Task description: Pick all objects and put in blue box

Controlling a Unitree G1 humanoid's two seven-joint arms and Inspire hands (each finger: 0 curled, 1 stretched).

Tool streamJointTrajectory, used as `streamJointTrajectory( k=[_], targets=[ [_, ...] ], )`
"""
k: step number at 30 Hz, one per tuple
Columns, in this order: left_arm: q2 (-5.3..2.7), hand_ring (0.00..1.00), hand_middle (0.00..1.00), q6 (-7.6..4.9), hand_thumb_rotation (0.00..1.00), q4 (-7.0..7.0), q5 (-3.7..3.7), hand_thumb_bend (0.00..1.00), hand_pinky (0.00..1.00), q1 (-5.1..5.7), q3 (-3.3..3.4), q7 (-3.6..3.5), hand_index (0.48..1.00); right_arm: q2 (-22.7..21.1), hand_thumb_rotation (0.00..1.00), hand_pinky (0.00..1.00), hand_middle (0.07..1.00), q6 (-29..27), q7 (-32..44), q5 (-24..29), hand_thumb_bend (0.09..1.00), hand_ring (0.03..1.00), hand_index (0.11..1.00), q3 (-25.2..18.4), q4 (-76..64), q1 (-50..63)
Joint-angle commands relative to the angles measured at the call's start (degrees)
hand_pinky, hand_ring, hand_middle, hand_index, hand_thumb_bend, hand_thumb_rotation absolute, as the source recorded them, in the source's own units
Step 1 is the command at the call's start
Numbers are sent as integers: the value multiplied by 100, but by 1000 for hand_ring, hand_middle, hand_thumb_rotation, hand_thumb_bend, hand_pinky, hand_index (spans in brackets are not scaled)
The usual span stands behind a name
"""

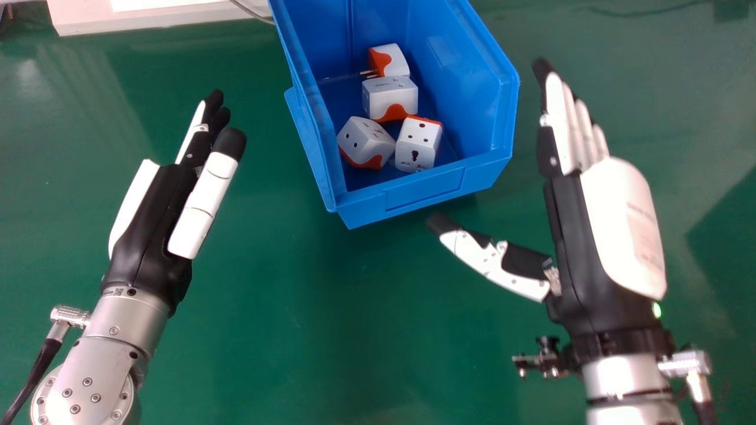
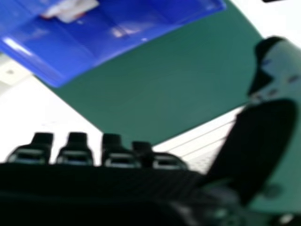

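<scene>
The blue box (image 1: 422, 189) stands at the top middle of the head view and holds several white and orange plug adapters, among them one at the back (image 1: 393, 61) and one near the front wall (image 1: 418, 144). My left hand (image 1: 153, 218) is open, left of the box and apart from it. To the box's right is my right hand (image 1: 570, 236), open with straight fingers, its thumb spread toward the box's front. In the right hand view the blue box (image 2: 61, 56) shows beyond my right hand (image 2: 117, 157), with a white adapter (image 2: 75, 9) inside.
A green mat (image 1: 331, 330) covers the table under both hands. At the back left lies a white object (image 1: 77, 18), with a thin cable running beside the box.
</scene>
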Motion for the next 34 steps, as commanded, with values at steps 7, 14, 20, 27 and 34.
streamJointTrajectory(
  k=[7, 14, 20, 27, 34],
  targets=[
    [77, 1000, 1000, -584, 1000, 289, -254, 775, 998, 129, 176, -202, 1000, 126, 635, 958, 1000, -753, 154, 1370, 375, 1000, 1000, -529, -90, 799],
    [102, 1000, 1000, -731, 1000, 182, -490, 815, 989, 378, 288, -400, 1000, 286, 818, 984, 1000, -1162, 132, 1677, 365, 1000, 1000, -650, 120, 1002],
    [100, 1000, 1000, -899, 1000, 177, -654, 838, 980, 627, 427, -515, 1000, 321, 887, 998, 1000, -1249, 171, 1600, 364, 1000, 1000, -646, 68, 1159],
    [30, 1000, 1000, -1084, 1000, 128, -833, 830, 978, 917, 527, -517, 1000, 320, 898, 1000, 1000, -1231, 277, 1653, 362, 1000, 1000, -712, -24, 1220],
    [-9, 982, 988, -1110, 1000, 91, -954, 796, 956, 1048, 626, -476, 1000, 381, 928, 1000, 1000, -1351, 352, 1870, 364, 1000, 1000, -770, 48, 1227]
  ],
)
